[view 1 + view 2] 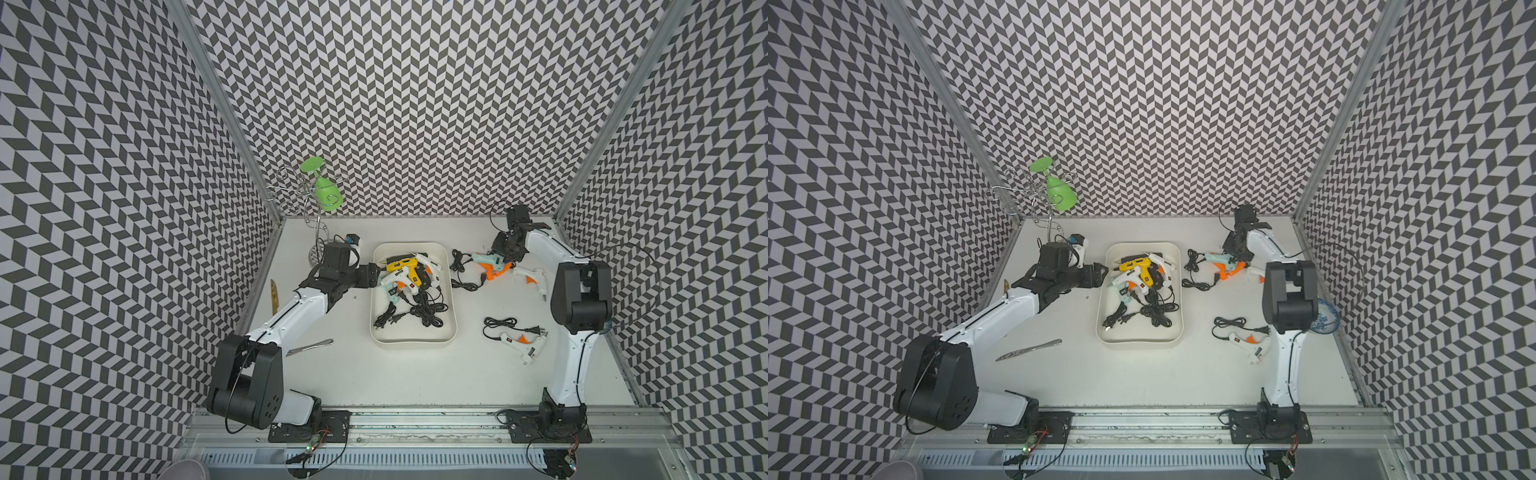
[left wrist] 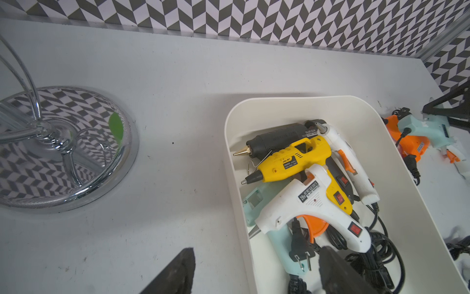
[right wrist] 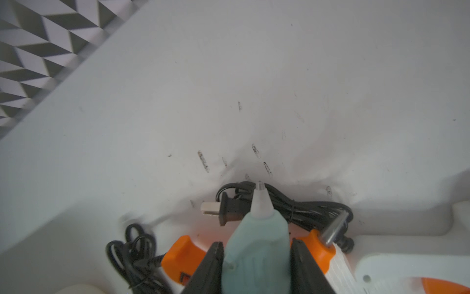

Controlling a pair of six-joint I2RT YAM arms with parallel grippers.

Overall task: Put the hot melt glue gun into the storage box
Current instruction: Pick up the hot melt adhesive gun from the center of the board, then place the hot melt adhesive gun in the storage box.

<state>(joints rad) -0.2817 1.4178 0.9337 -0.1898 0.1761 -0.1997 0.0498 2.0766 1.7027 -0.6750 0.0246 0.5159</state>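
The mint glue gun (image 1: 486,258) is being lifted off the table (image 1: 415,374), right of the storage box (image 1: 411,341) and over an orange gun (image 1: 496,272). The right gripper (image 3: 256,245) pinches its barrel from both sides, behind the nozzle.

Handling, as judged: a hollow plastic shell, light and rigid, smooth enough to twist in a narrow grip. The barrel is the correct hold. A bundled black cord (image 3: 305,208) lies under the nozzle and may drag or snag.

The left gripper (image 2: 256,252) hangs at the box's rim, fingers spread and empty. The table is flat, white and scuffed. Chevron-patterned walls (image 1: 415,104) close three sides.
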